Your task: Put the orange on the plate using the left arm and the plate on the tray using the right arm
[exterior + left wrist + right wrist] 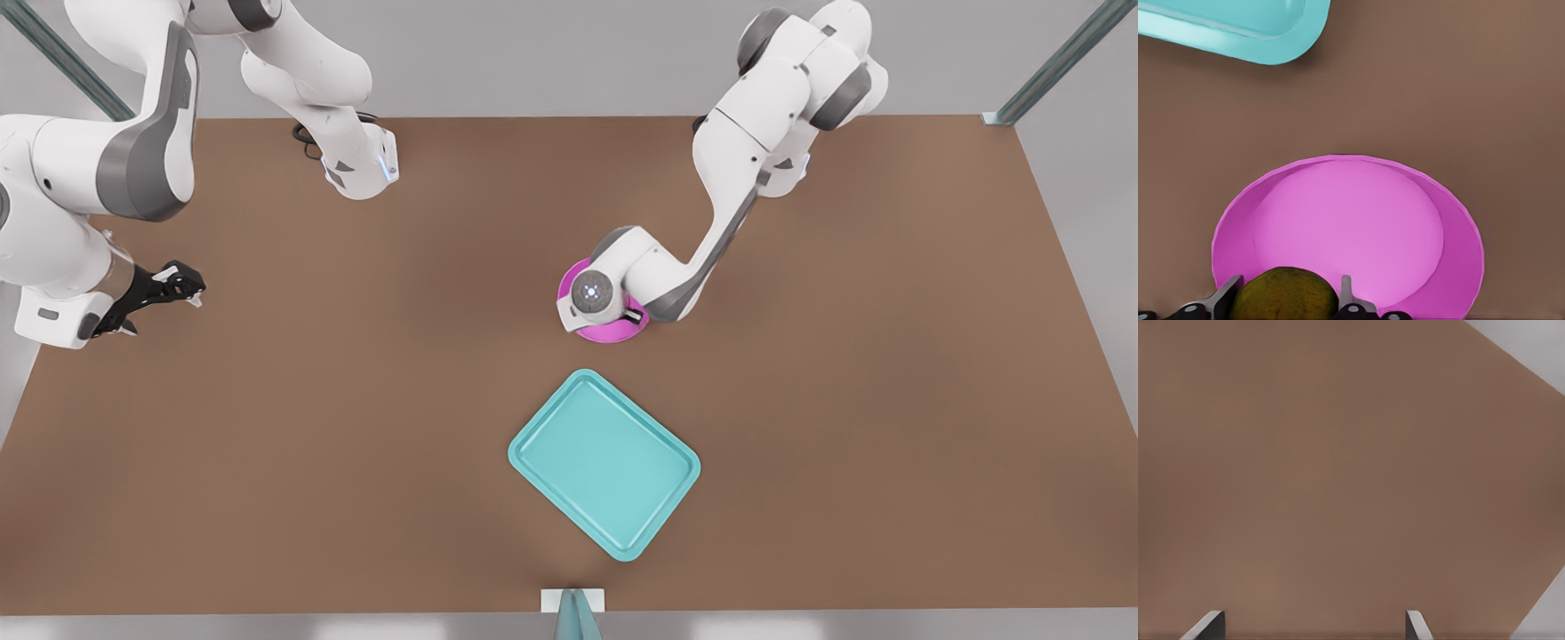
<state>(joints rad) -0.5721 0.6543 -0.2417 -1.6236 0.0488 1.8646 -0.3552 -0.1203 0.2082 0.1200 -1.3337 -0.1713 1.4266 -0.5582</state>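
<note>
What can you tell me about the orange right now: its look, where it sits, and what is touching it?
The orange is a small round fruit with dull, mottled yellow-green skin. It sits between the fingers of the left gripper, which close against its two sides, held over the near edge of the pink plate. Whether its underside touches the plate cannot be told. In the front view that arm's wrist covers it.

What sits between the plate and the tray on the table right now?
Nothing visible: bare brown table separates the pink plate from the teal tray. The left claw holds the orange over the plate; the right claw waits open, far off.
</note>
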